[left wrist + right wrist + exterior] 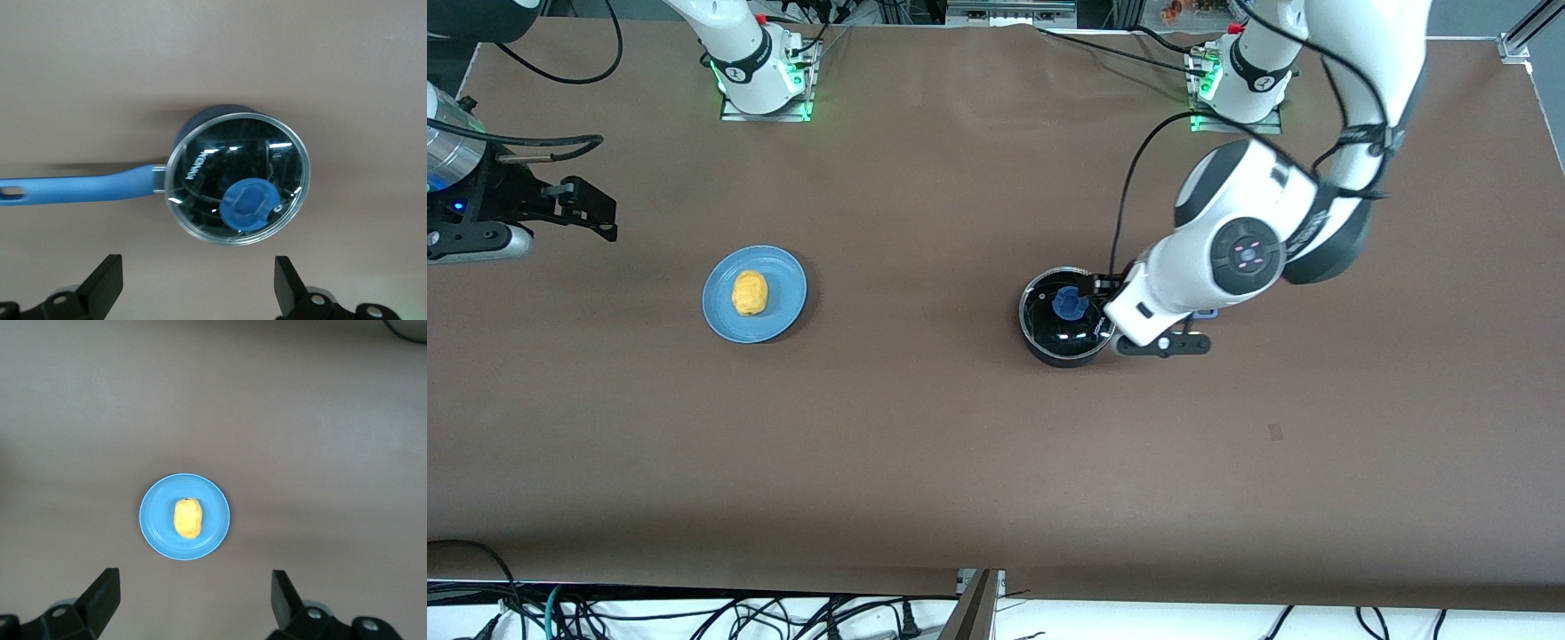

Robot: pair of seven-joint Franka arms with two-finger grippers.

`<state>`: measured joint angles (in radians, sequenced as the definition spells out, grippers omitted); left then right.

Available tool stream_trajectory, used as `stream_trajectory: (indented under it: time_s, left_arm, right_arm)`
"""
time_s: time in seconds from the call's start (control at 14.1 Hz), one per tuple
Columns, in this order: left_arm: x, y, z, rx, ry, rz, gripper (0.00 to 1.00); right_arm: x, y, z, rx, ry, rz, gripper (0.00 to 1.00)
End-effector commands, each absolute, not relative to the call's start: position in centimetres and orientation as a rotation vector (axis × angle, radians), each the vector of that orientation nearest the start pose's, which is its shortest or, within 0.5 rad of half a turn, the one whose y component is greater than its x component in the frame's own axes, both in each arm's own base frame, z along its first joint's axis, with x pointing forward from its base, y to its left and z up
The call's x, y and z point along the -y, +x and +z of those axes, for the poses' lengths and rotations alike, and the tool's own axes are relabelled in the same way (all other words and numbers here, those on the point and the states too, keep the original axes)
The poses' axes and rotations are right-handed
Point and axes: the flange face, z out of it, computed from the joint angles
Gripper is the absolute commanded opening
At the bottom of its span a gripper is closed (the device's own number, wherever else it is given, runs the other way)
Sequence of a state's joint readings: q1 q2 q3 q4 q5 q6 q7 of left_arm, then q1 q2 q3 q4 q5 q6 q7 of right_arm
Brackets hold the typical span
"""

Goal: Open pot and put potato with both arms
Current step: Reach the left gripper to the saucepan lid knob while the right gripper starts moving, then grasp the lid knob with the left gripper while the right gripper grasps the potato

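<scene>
right gripper: fingers spread wide, empty, hanging over bare surface at the right arm's end; this arm waits.
plate: light blue, flat on the surface toward the right arm's end.
potato: lying on the plate, long axis running roughly toward and away from the front camera; right arm is the nearer one to it.
pot: black, around mid-surface toward the left arm's end, well apart from the plate.
lid: clear glass, seated on the pot, not yet lifted.
knob: blue, on top of the lid; looks like the next grasp point.
left gripper: fingers wide apart, empty, over the pot, not touching the knob.
handle: blue, long, sticks out toward the left arm's end, hidden under the left arm in front view.
obstacles: none seen between pot and plate.
</scene>
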<state>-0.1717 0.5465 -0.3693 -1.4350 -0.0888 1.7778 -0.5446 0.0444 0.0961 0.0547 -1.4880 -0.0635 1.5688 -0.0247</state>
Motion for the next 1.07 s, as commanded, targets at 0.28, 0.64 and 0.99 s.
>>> stream_trajectory:
  time_s: [0.28, 0.64, 0.99]
  left_arm:
    - [38.9, 54.7, 30.3, 0.051, -3.258, 0.39, 1.0]
    - [38.6, 54.5, 29.3, -0.056, -3.198, 0.317, 1.0]
    - [38.6, 54.8, 29.8, -0.074, -3.195, 0.299, 1.0]
  right_arm:
    - [-5.1, 59.5, 57.9, 0.203, -3.196, 0.084, 1.0]
    - [-4.3, 60.3, 49.7, 0.203, -3.202, 0.161, 1.0]
    - [-3.7, 61.0, 39.2, 0.14, -3.195, 0.279, 1.0]
